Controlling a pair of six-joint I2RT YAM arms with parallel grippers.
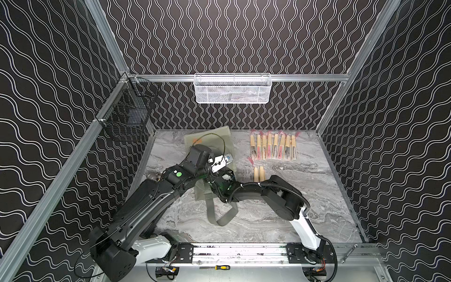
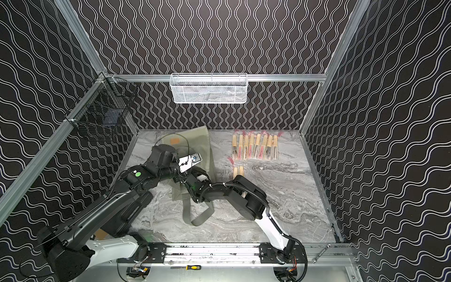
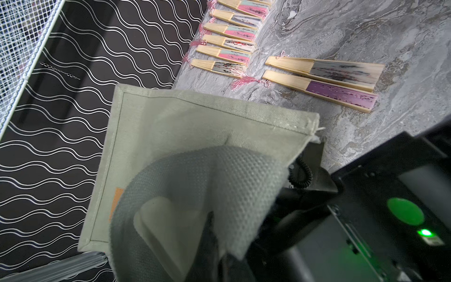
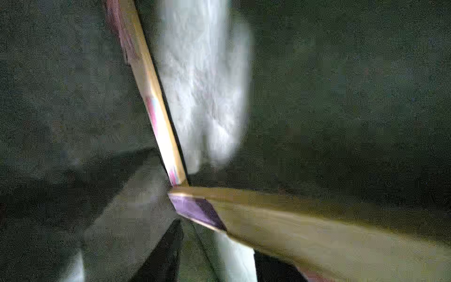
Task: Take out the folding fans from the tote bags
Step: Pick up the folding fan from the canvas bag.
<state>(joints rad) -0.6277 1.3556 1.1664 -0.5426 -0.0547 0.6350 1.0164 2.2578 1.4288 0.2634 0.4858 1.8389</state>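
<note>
The grey-green tote bag [image 1: 210, 139] [image 2: 195, 136] lies on the marble table left of centre. My left gripper [image 3: 205, 234] is shut on a raised fold of its fabric [image 3: 195, 127] at the mouth. My right arm [image 1: 244, 193] reaches into the bag, so the top views hide its gripper. Inside, my right gripper [image 4: 199, 229] has its jaws apart over fabric. A purple folding fan [image 4: 195, 210] lies just past its fingertips and crosses one finger. A pink fan [image 4: 156, 102] stands beside it. Several fans lie in a row [image 1: 273, 147] [image 2: 255, 146] at the back right, with two more [image 1: 258, 173] [image 3: 322, 80] in front.
A white mesh basket [image 1: 231, 89] hangs on the back rail. On the left rail hangs a black wire basket [image 1: 127, 114]. The bag's strap handles [image 1: 214, 212] trail toward the front edge. A yellow-handled screwdriver [image 1: 219, 267] lies on the frame below the table.
</note>
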